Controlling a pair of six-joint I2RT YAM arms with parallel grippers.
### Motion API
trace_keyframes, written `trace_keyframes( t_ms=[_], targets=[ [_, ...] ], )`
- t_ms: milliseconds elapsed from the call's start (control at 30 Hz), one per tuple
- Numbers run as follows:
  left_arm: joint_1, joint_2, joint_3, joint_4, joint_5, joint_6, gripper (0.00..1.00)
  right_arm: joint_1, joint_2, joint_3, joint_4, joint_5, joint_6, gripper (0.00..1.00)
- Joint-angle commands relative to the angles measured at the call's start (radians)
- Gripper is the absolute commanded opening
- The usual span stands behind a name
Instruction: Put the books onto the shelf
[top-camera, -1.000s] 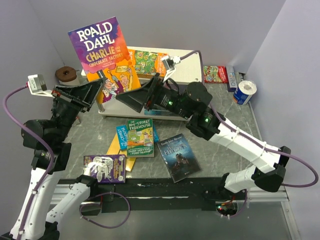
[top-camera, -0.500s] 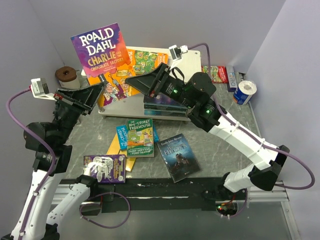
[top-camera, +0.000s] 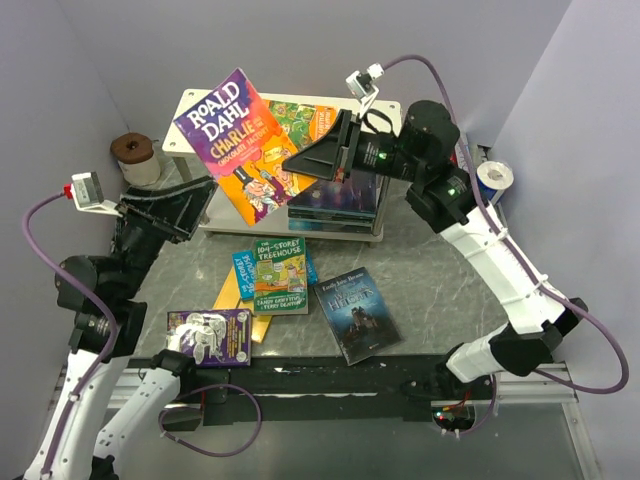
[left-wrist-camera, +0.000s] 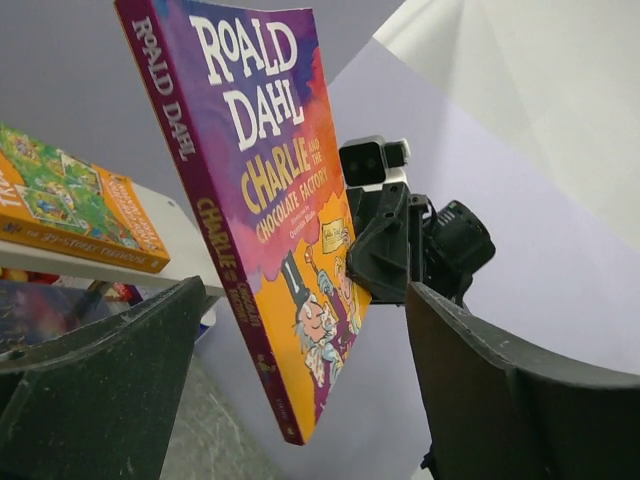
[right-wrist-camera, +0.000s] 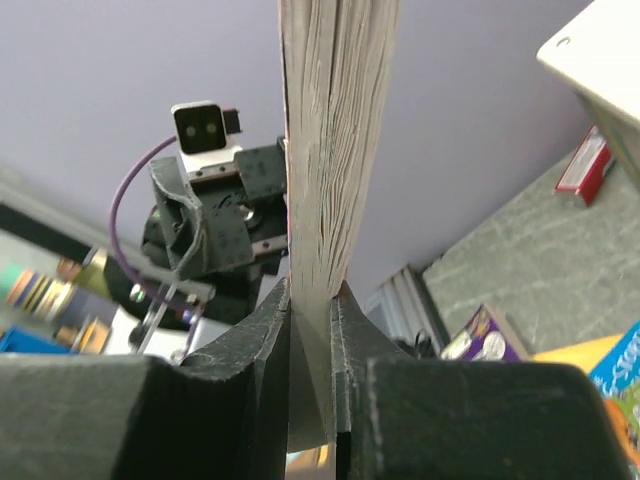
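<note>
We have the right end effector (right-wrist-camera: 312, 298) clamped on the page edge of the Roald Dahl book (top-camera: 243, 140). In the right wrist view both fingers (right-wrist-camera: 255, 340) press flat against the covers. The book hangs tilted over the left half of the shelf (top-camera: 192, 104), cover up toward the top camera; we can't tell if it clears the top board. The left end effector (top-camera: 198, 195) is wide open just off the shelf's front-left corner. In the left wrist view the book's spine sits between its fingers (left-wrist-camera: 100, 390) with a gap on each side, no contact. On the shelf's top board we see an orange-and-green book (top-camera: 305, 120) lying flat, near the middle toward the back. On the shelf's lower board, right half, there's a flat stack of dark books (top-camera: 335, 195). On the worktop (top-camera: 450, 270) in front of the shelf, the green Storey Treehouse book (top-camera: 278, 272) lies on top of a blue book (top-camera: 242, 272) and a yellow book (top-camera: 230, 300). The dark castle-cover book (top-camera: 358, 312) lies in front of the shelf's right half. The purple book (top-camera: 210, 335) lies farthest from the shelf, off its front-left.
</note>
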Motion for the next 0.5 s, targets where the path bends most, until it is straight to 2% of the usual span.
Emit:
trace_keyframes(
  t_ms=[0,267,367,400,433,467],
  targets=[
    [0.003,-0.015,-0.04,0.126,0.072,0.054,0.86,-0.03,0.019,0.138,-0.104,-0.226,-0.028,0.0],
    [0.004,0.025,-0.086,0.218,0.212,0.039,0.8,-0.038,0.073,0.212,-0.206,-0.394,-0.043,0.0],
    [0.004,0.028,-0.091,0.234,0.224,0.054,0.72,-0.039,0.076,0.21,-0.233,-0.432,-0.066,0.0],
    [0.003,0.03,-0.091,0.238,0.234,0.057,0.66,-0.039,0.081,0.216,-0.281,-0.434,-0.077,0.0],
    [0.004,0.031,-0.095,0.246,0.243,0.059,0.36,-0.039,0.087,0.222,-0.313,-0.417,-0.113,0.0],
    [0.003,0.033,-0.102,0.284,0.253,0.059,0.17,-0.041,0.091,0.239,-0.35,-0.406,-0.13,0.0]
  ],
)
